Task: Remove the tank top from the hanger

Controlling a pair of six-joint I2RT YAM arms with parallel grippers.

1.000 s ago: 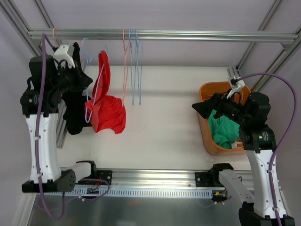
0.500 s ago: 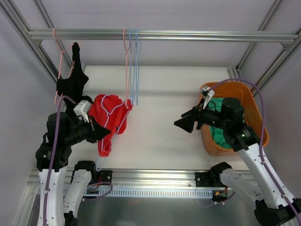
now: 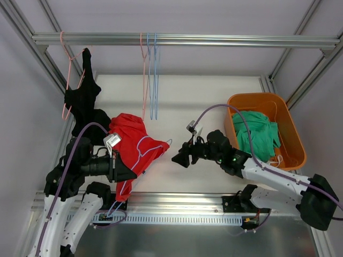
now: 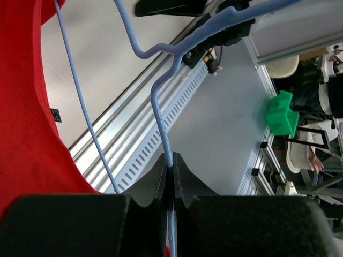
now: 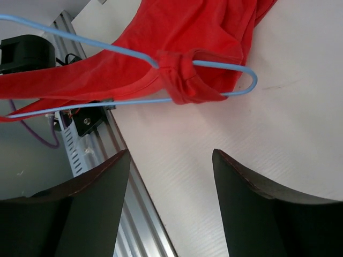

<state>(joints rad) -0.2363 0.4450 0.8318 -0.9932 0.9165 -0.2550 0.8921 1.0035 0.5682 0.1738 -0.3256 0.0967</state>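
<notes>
Tank top [image 3: 134, 142], red, hung on a blue wire hanger [image 5: 80, 39] above the near left part of the table [image 3: 214, 96], well below the rail [image 3: 214, 39]. Table: white, with an orange bin [image 3: 257, 96] at its right edge holding green cloth [image 3: 260, 131]. Rail: spans the frame overhead and carries a black garment [image 3: 80, 101] at left and three more hangers [image 3: 150, 80], one pink and two blue, side by side near the middle. Left claw [image 4: 171, 160]: jaws pinched narrow on the wire of the blue hanger, with the tank top bunched just beside it. Right claw [image 5: 171, 155]: jaws wide with nothing between them, near the hanger's rounded end but apart from it; there one strap [image 5: 185, 80] is wrapped around the wire.
</notes>
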